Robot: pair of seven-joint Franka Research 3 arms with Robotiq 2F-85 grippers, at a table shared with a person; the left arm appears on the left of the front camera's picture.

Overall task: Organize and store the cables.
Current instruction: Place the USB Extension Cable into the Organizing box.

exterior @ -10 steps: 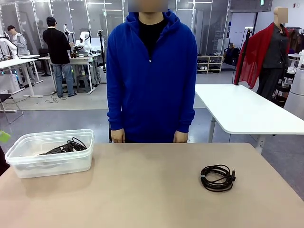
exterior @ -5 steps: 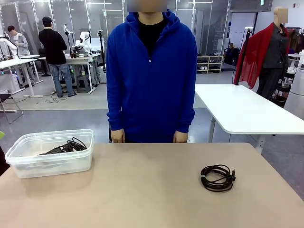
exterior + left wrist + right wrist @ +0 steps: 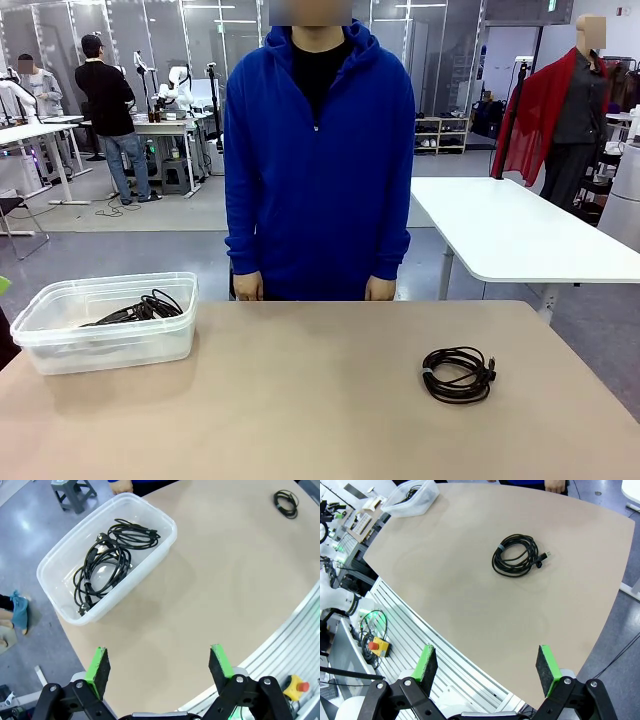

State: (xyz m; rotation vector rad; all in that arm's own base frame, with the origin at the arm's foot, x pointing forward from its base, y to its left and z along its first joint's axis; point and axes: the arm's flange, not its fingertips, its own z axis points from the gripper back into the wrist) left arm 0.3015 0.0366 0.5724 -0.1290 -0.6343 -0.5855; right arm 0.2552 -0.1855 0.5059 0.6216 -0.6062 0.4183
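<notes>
Grippers L [image 3: 160,666] & R [image 3: 486,669] high over table [image 3: 320,400], jaws wide

At the far left edge of the front view, the green sliver [image 3: 4,285] beside the clear bin [image 3: 105,322] shrank to a thin strip and sat slightly lower. In the background at far left, the person in dark clothes [image 3: 108,110] at the distant table shifted a little to the left, and the standing person [image 3: 32,85] there stayed at about the same height
</notes>
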